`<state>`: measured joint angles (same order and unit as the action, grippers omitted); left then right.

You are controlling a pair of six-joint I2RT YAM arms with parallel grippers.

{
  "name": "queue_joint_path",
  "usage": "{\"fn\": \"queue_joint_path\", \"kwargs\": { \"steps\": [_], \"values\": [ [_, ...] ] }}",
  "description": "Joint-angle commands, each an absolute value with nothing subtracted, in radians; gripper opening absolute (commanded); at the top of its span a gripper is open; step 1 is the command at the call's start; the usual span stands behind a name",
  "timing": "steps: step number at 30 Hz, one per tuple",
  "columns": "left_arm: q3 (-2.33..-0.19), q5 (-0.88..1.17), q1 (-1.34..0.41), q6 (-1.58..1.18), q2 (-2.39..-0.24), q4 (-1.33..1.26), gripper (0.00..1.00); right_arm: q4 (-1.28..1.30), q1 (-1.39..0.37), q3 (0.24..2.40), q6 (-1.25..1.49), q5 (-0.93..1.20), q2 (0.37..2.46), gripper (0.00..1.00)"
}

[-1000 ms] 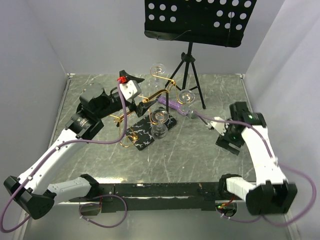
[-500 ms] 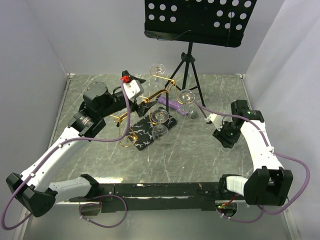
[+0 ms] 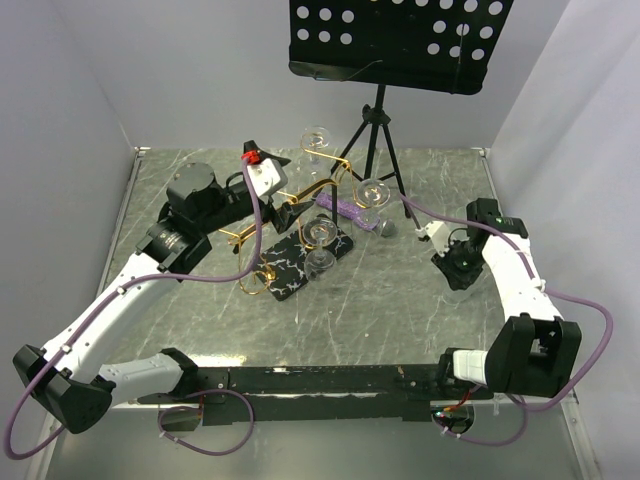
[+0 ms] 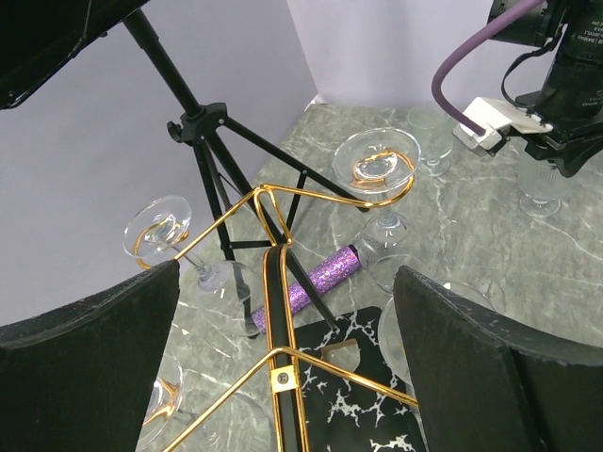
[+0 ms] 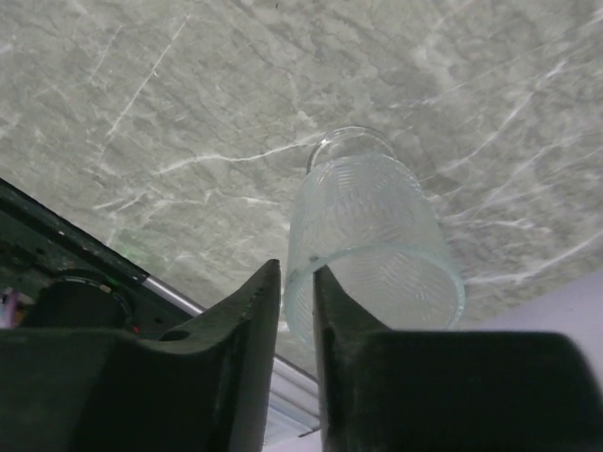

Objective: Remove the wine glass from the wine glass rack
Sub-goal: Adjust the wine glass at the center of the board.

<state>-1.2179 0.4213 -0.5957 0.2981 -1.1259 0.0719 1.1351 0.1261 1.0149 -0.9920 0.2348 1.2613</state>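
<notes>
The gold wine glass rack [image 3: 300, 200] stands on its black white-veined base [image 3: 292, 268] at centre left, and several gold-rimmed wine glasses [image 3: 372, 192] hang from its arms. My left gripper [image 3: 262, 158] is open, one finger either side of the rack's central pole [image 4: 276, 311] without touching it; hanging glasses [image 4: 377, 160] show beyond. At the right, my right gripper [image 5: 297, 273] pinches the rim of a ribbed clear glass [image 5: 367, 226] standing on the table, one finger inside and one outside. That glass [image 4: 542, 184] is apart from the rack.
A black tripod music stand [image 3: 380, 130] rises behind the rack. A purple glitter tube [image 3: 345, 210] lies by its legs. Another clear glass [image 4: 433, 141] stands on the marble table [image 3: 400, 300]. White walls close three sides; a metal rail [image 5: 188, 301] edges the table near the ribbed glass.
My right arm came down over the ribbed glass, and its jaws narrowed onto the rim. The left gripper shifted slightly along the rack and stayed open.
</notes>
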Motion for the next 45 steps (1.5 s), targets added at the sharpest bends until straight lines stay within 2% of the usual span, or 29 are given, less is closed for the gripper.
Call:
{"fn": "queue_joint_path", "kwargs": {
  "steps": [1, 3, 5, 10, 19, 29, 30, 33, 36, 39, 45],
  "values": [
    [-1.256, 0.437, -0.586, 0.302, -1.124, 0.041, 1.00, 1.102, 0.137, 0.993, -0.959, 0.265, 1.253, 0.20],
    [-1.258, 0.437, -0.586, 0.304, -1.124, 0.044, 1.00, 1.072, 0.137, 0.992, -0.947, 0.259, 1.249, 0.07],
    [-1.259, 0.437, -0.584, 0.305, -1.126, 0.045, 1.00, 1.019, 0.137, 0.997, -0.934, 0.233, 1.244, 0.00],
    [-1.258, 0.437, -0.584, 0.299, -1.129, 0.041, 1.00, 0.959, 0.155, 1.084, -0.942, 0.204, 1.299, 0.00],
    [-1.247, 0.437, -0.584, 0.299, -1.120, 0.041, 1.00, 1.060, 0.222, 1.305, -0.951, 0.186, 1.511, 0.00],
    [-1.238, 0.436, -0.581, 0.302, -1.117, 0.034, 1.00, 1.065, 0.252, 1.299, -0.965, 0.167, 1.534, 0.00],
    [-1.236, 0.436, -0.581, 0.299, -1.120, 0.032, 1.00, 1.059, 0.252, 1.295, -0.965, 0.166, 1.532, 0.01],
    [-1.241, 0.437, -0.581, 0.299, -1.126, 0.028, 1.00, 1.049, 0.252, 1.285, -0.959, 0.161, 1.536, 0.23],
    [-1.247, 0.440, -0.581, 0.296, -1.131, 0.032, 1.00, 1.058, 0.252, 1.285, -0.950, 0.158, 1.543, 0.38],
    [-1.252, 0.439, -0.580, 0.298, -1.132, 0.035, 1.00, 1.055, 0.253, 1.279, -0.943, 0.153, 1.537, 0.45],
    [-1.285, 0.425, -0.580, 0.293, -1.137, 0.054, 1.00, 1.124, 0.256, 1.348, -0.917, 0.164, 1.496, 0.51]
  ]
}}
